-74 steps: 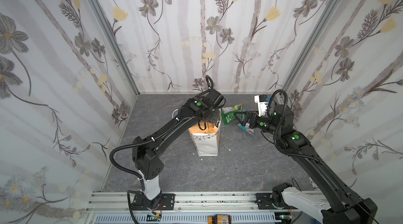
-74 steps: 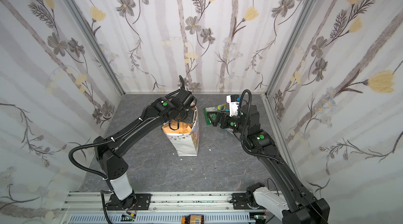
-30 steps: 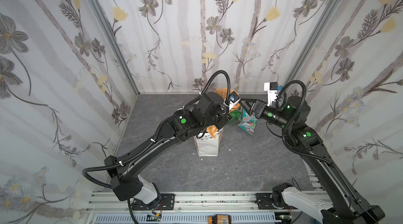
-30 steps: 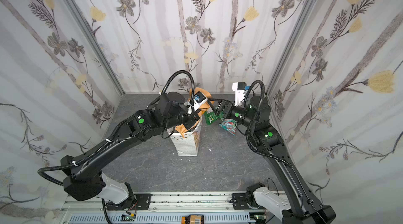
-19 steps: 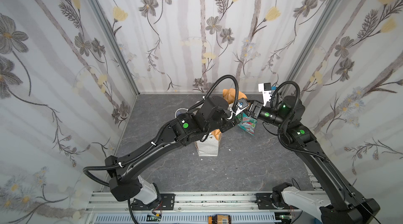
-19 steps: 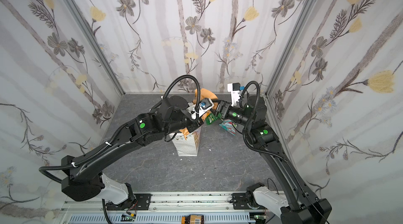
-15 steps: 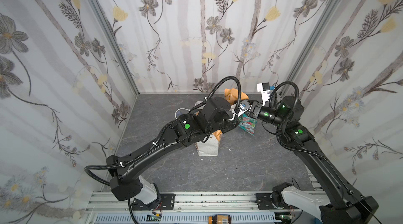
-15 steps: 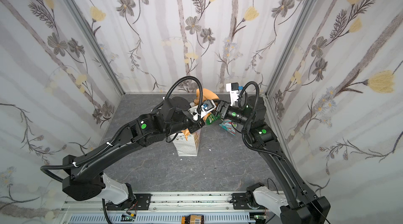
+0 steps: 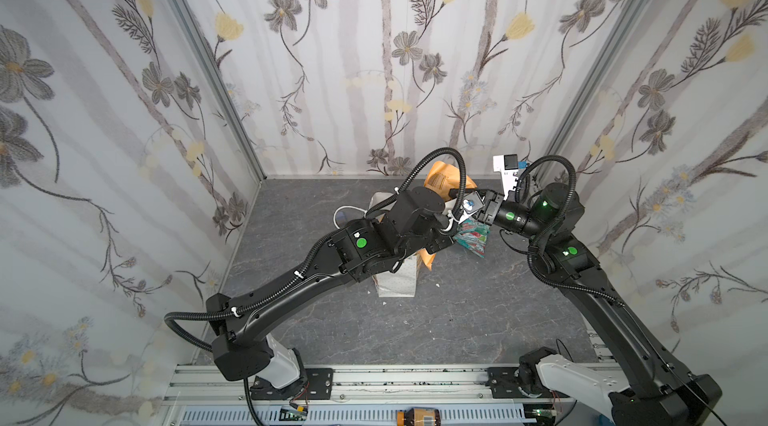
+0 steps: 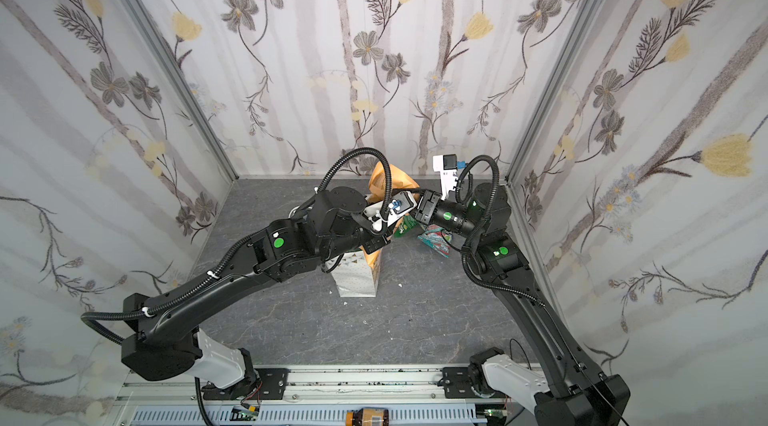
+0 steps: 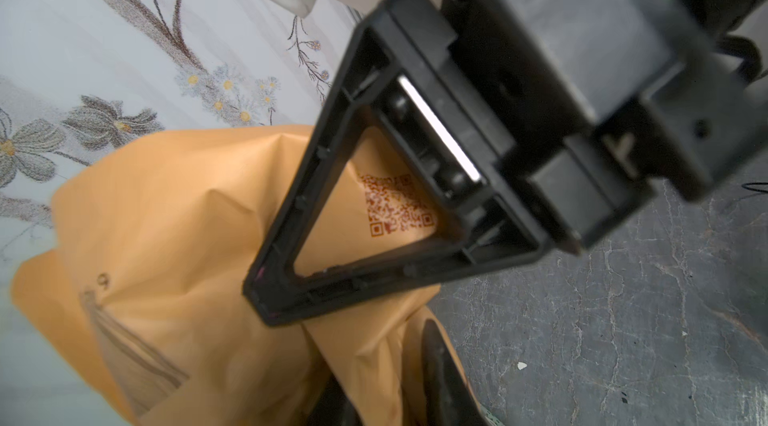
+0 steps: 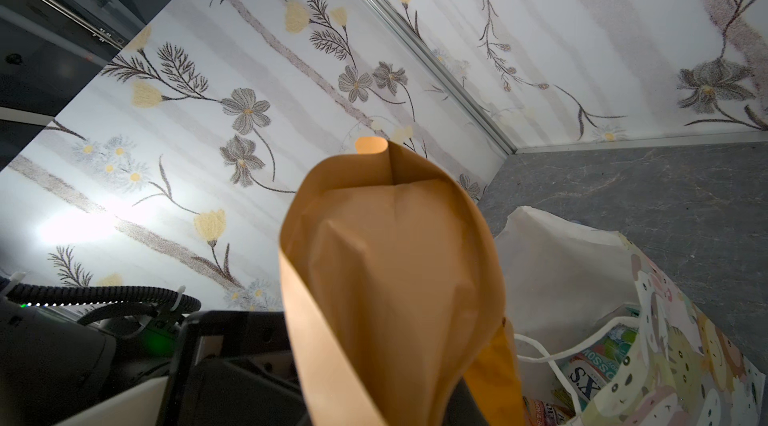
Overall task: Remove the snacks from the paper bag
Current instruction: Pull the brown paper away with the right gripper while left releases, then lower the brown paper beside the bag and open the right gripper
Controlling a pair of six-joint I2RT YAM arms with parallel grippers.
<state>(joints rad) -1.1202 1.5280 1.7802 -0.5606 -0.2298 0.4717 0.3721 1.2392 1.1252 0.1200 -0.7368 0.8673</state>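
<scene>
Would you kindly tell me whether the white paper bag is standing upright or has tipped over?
Upright: in both top views the paper bag stands on its base, its patterned walls rising straight up beneath the arms.

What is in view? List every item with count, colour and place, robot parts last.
Orange printed paper pouch: one, orange, upright above the bag.
Tall white paper gift bag: one, white, standing mid-floor.
Crinkly teal packet: one, teal, on the floor right of the bag.
Crinkly green packet: one, green, beside the teal one.
Packets inside the bag: at least two, mixed colours.
Grey marbled floor: one.
Left end effector: black, at the pouch's lower end, grip unclear.
Right end effector: black, apparently closed on the pouch.
</scene>
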